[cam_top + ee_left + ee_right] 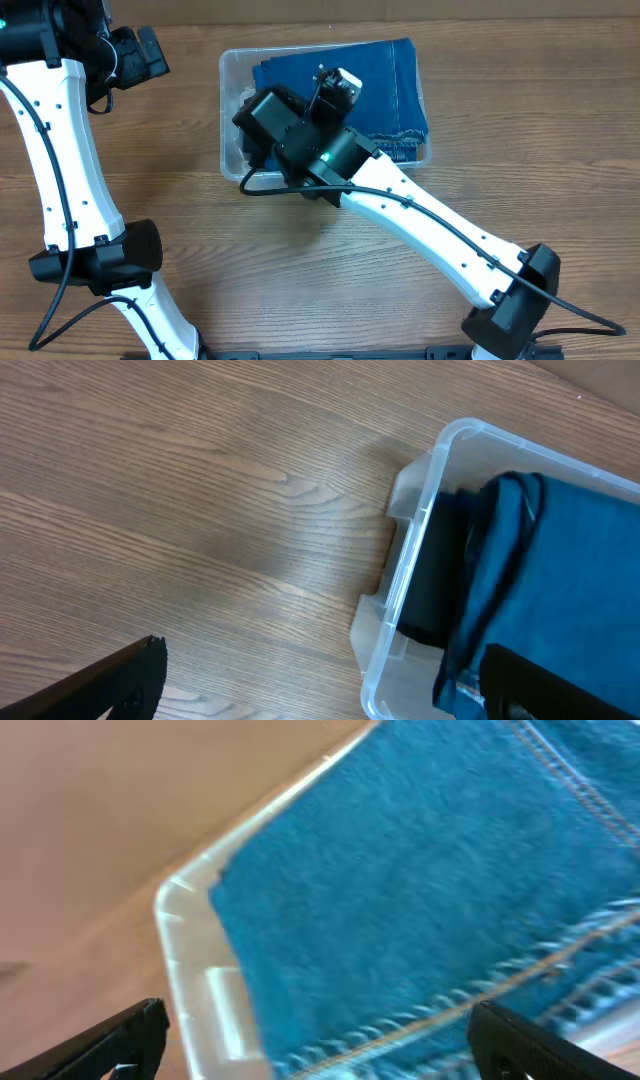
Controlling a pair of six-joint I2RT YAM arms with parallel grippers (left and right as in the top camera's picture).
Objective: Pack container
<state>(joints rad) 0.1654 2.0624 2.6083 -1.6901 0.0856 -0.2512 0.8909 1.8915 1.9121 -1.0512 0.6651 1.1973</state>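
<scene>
The clear container [228, 110] stands on the wooden table at the back middle. Folded blue jeans [390, 90] lie inside it and fill most of it. My right gripper [338, 88] hovers over the jeans in the container, open and empty. In the right wrist view the jeans [420, 880] and the container's rim [190, 960] sit below the open right gripper [325, 1045]. My left gripper [140, 55] is open and empty at the far left, away from the container. The left wrist view shows the open left gripper [320, 690], the container's corner [440, 470] and the jeans [580, 560].
A dark shape [440, 580] lies against the container's left wall beside the jeans; I cannot tell what it is. The right arm [430, 230] crosses the table from the front right. Bare wooden tabletop [150, 180] lies left of the container.
</scene>
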